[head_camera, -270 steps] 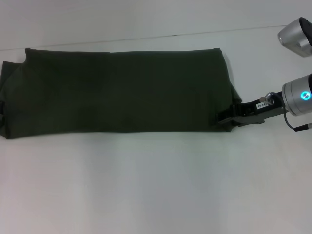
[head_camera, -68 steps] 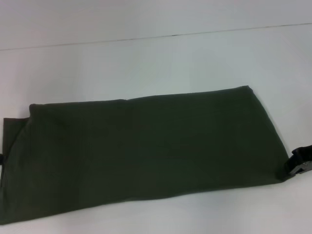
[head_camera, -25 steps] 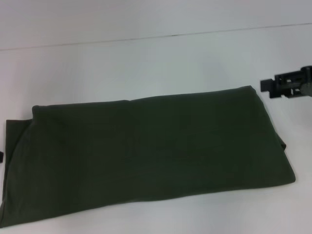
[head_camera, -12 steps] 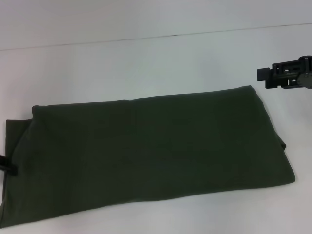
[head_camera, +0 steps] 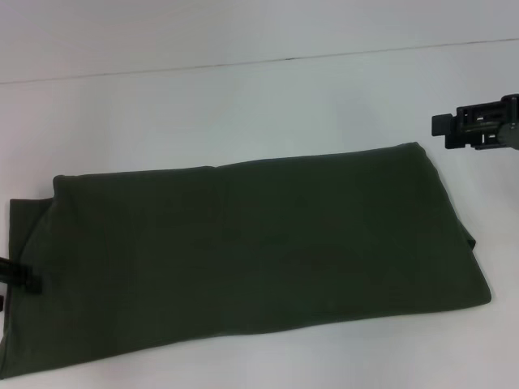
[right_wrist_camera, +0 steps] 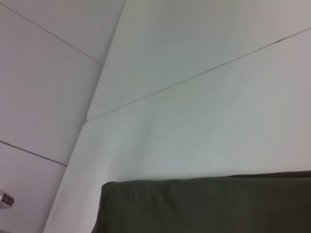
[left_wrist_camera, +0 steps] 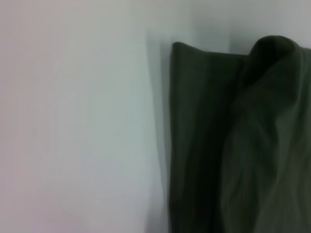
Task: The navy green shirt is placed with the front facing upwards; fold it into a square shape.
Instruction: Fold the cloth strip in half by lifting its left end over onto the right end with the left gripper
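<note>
Two grippers flank our navy green shirt point(head_camera: 251, 259), a long folded band across the table point(head_camera: 243, 97). Left gripper point(head_camera: 20, 277) touches its nine-o'clock end; right gripper point(head_camera: 474, 130) hovers at two o'clock; finger states: left open, right cannot tell. Soft, limp cloth; we'd pinch end corners.

Plain white counter point(head_camera: 243, 105), thin dark seam line point(head_camera: 324, 56) across far side; pale panelled floor point(right_wrist_camera: 39, 87) beyond corner.
</note>
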Tool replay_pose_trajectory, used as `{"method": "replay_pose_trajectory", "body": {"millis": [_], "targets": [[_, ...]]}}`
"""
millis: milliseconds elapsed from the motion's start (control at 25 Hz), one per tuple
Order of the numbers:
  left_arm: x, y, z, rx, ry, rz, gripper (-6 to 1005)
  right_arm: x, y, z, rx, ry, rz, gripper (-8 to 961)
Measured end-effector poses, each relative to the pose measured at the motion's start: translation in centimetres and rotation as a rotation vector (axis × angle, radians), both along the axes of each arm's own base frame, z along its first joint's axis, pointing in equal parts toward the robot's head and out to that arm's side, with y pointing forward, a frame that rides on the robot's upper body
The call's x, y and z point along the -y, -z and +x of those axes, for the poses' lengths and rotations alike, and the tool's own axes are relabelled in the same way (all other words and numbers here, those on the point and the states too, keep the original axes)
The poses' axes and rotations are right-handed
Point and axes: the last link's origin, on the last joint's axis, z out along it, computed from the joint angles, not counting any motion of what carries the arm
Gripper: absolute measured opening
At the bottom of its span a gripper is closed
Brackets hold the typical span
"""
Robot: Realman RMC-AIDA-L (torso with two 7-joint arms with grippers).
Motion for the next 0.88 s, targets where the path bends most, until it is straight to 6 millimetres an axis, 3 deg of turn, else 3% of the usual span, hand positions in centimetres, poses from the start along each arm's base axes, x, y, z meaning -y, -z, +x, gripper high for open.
{"method": "replay_pose_trajectory", "body": {"millis": [880], "targets": [[-0.6, -0.9, -0.1, -0.016, 0.004, 0.055, 752, 0.0, -0.1, 0.1, -0.006, 0.006, 0.008, 627]]}}
